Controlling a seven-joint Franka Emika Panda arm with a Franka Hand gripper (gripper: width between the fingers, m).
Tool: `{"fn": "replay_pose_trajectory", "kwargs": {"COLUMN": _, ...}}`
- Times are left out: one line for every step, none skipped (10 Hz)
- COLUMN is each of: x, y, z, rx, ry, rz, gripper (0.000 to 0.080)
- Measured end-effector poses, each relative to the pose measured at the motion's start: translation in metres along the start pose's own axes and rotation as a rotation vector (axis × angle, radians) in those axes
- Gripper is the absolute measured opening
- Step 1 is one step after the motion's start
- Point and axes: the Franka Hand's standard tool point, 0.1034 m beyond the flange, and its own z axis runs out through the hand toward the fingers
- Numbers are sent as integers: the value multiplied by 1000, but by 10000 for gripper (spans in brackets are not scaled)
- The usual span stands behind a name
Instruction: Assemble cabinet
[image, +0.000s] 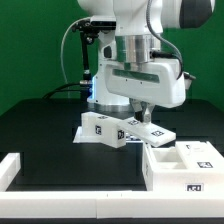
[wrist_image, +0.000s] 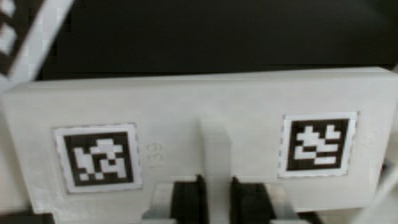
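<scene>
In the exterior view my gripper (image: 141, 112) reaches down onto a white cabinet piece (image: 108, 128) with black-and-white tags, held up above the table. A tagged white block stands just to its left. In the wrist view this piece (wrist_image: 196, 110) fills the frame, with two square tags and a raised centre ridge (wrist_image: 214, 150). My gripper (wrist_image: 214, 195) has its dark pads (wrist_image: 178, 200) pressed against both sides of that ridge. The open white box shell (image: 185, 160) with tags sits at the exterior view's lower right.
A white L-shaped rail (image: 15, 168) lies at the exterior view's lower left. The marker board's edge (image: 80, 137) shows under the gripped piece. The table is black, with a green backdrop behind. Cables hang beside the arm at the back.
</scene>
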Motion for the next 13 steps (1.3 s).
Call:
{"fn": "replay_pose_trajectory", "kwargs": {"x": -7, "y": 0, "z": -3, "rx": -8, "ry": -6, "rz": 124, "gripper": 56}}
{"fn": "replay_pose_trajectory", "kwargs": {"x": -14, "y": -1, "z": -4, "rx": 6, "ry": 3, "rz": 207, "gripper": 56}}
{"fn": "replay_pose_trajectory", "kwargs": {"x": -9, "y": 0, "z": -1, "rx": 83, "ry": 60, "rz": 268, "gripper": 56}}
{"fn": "replay_pose_trajectory", "kwargs": {"x": -14, "y": 5, "z": 3, "rx": 67, "ry": 46, "rz": 259, "gripper": 56}}
{"fn": "replay_pose_trajectory", "kwargs": {"x": -13, "y": 3, "z": 2, "rx": 69, "ry": 46, "rz": 261, "gripper": 56}}
{"fn": "replay_pose_trajectory", "kwargs": {"x": -13, "y": 3, "z": 2, "rx": 68, "ry": 46, "rz": 261, "gripper": 56}}
{"fn": "replay_pose_trajectory", "kwargs": {"x": -14, "y": 4, "z": 2, "rx": 63, "ry": 39, "rz": 283, "gripper": 56}}
{"fn": "replay_pose_trajectory", "kwargs": {"x": -17, "y": 4, "z": -1, "rx": 28, "ry": 1, "rz": 395, "gripper": 56}}
{"fn": "replay_pose_trajectory", "kwargs": {"x": -16, "y": 1, "z": -5, "rx": 15, "ry": -12, "rz": 489, "gripper": 56}}
{"fn": "replay_pose_trajectory", "kwargs": {"x": -14, "y": -1, "z": -6, "rx": 41, "ry": 2, "rz": 629, "gripper": 56}}
{"fn": "replay_pose_trajectory", "kwargs": {"x": -15, "y": -1, "z": -4, "rx": 80, "ry": 22, "rz": 684, "gripper": 56}}
{"fn": "replay_pose_trajectory", "kwargs": {"x": -17, "y": 0, "z": -2, "rx": 65, "ry": 14, "rz": 645, "gripper": 56}}
{"fn": "replay_pose_trajectory", "kwargs": {"x": -17, "y": 0, "z": -2, "rx": 66, "ry": 14, "rz": 646, "gripper": 56}}
